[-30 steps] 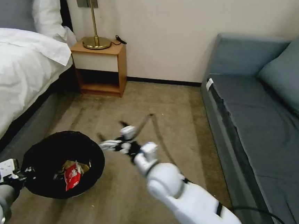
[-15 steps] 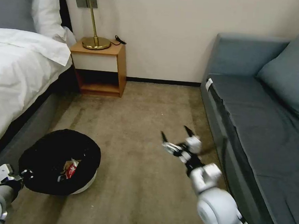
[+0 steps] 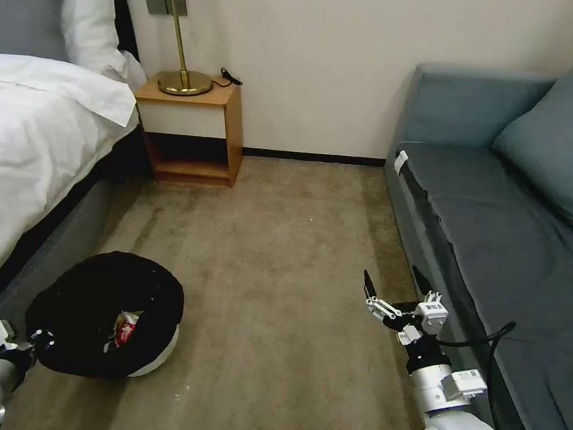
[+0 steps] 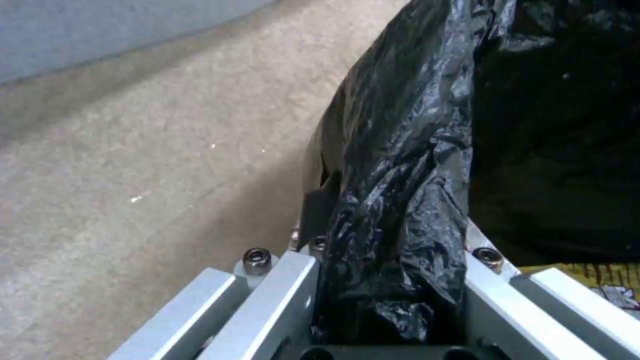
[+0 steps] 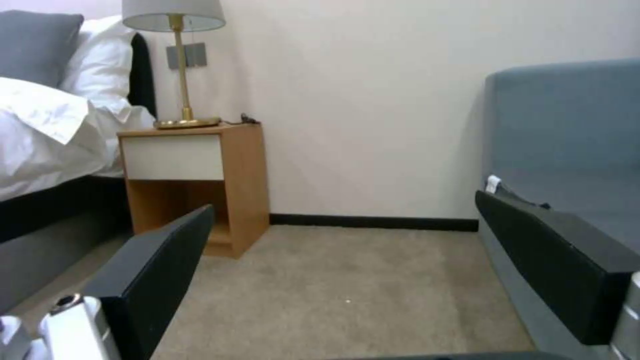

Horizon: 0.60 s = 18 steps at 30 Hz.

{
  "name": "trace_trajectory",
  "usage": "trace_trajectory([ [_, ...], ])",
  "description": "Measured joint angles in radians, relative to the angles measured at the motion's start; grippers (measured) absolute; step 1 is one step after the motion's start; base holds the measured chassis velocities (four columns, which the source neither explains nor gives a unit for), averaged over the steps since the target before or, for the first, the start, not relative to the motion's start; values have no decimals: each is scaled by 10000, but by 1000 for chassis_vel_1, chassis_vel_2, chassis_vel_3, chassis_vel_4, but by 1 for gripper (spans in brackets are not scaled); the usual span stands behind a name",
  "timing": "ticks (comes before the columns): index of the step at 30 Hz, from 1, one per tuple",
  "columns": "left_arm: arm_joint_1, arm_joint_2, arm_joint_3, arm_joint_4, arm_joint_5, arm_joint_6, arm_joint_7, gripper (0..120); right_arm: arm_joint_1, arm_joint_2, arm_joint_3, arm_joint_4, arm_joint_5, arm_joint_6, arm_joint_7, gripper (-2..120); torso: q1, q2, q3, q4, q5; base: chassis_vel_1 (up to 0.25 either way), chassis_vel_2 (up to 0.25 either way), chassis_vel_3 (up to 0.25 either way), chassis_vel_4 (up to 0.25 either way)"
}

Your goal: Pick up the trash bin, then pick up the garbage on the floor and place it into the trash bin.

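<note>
The left gripper (image 4: 393,300) is clamped on the rim of the trash bin (image 3: 153,357), its metal fingers (image 4: 280,295) pinching a fold of the black bag (image 4: 413,165) that lines it; in the head view this gripper (image 3: 38,340) sits at the bin's near-left edge, low beside the bed (image 3: 31,152). The bin sits at the foot of the bed frame with its mouth tipped toward the robot; whether its base touches the carpet (image 3: 284,241) cannot be told. Inside lies some of the garbage, a red-white packet (image 3: 123,328) and, seen from the left wrist, a corner of a yellow wrapper (image 4: 600,285). The right gripper (image 3: 393,294) hangs empty with its jaws spread wide, near the front of the sofa (image 3: 498,247) and well apart from the bin; its black fingers (image 5: 153,280) frame bare carpet and the far wall, with the nightstand (image 5: 193,175) and lamp (image 5: 177,60) off to the left. No litter shows on the open carpet, so the collecting looks close to done. The risk lies in the grip: it seems to hold as much slippery bag as hard rim, so the liner could slide and the bin sag or drop. A sharper tilt could also spill the packet back out.
</note>
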Motion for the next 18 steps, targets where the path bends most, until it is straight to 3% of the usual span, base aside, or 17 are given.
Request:
trace_trajectory([
  [9,-636,136,215,1126,-30,-228,-8,3,46,-6,-58,-14,20,-36,6,100,0,0,0,-2,-1,0,0,0,0],
  [13,-712,134,247,1384,-8,-328,225,11,61,-9,-76,-18,28,-50,10,100,0,0,0,-1,0,0,0,0,0],
  [17,-568,96,223,1350,25,-302,400,32,71,-12,-90,-22,34,-62,15,100,0,0,0,-2,2,0,0,0,0],
  [18,-568,96,223,1350,25,-302,400,32,71,-12,-90,-22,34,-62,15,100,0,0,0,-2,2,0,0,0,0],
])
